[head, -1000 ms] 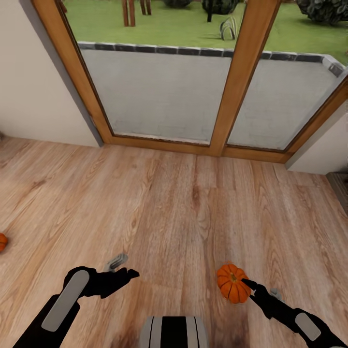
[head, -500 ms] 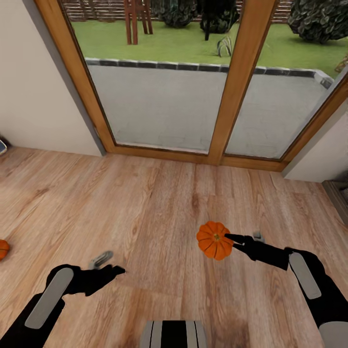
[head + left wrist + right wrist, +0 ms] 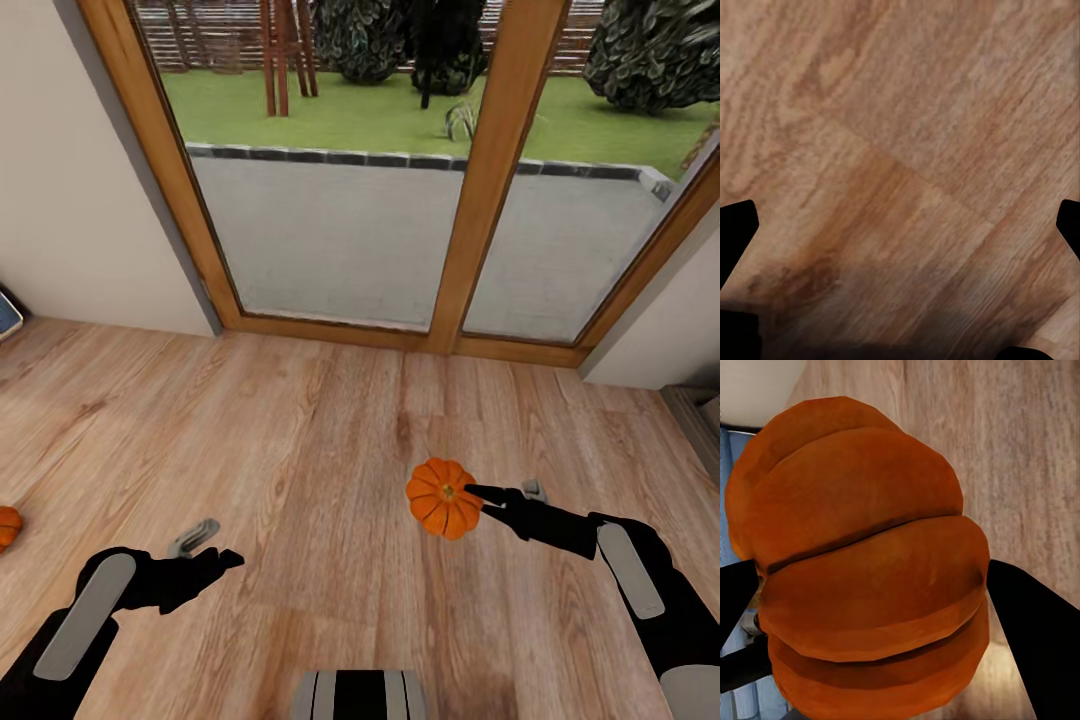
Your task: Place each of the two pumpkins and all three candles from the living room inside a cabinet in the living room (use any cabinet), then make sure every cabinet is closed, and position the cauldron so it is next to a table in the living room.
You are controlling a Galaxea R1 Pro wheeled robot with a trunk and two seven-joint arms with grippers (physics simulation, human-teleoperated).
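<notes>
Two pumpkins: one (image 3: 444, 497) in the right gripper (image 3: 478, 497), one (image 3: 8, 526) on the floor (image 3: 300, 420).

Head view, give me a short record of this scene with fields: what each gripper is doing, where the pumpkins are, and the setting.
right gripper: shut on held pumpkin, lifted above the floor
left gripper: open, nothing between its fingers, over wood floor
second pumpkin: on the floor at the picture's left edge, partly cut off
setting: glass doors ahead, patio and lawn beyond
</notes>
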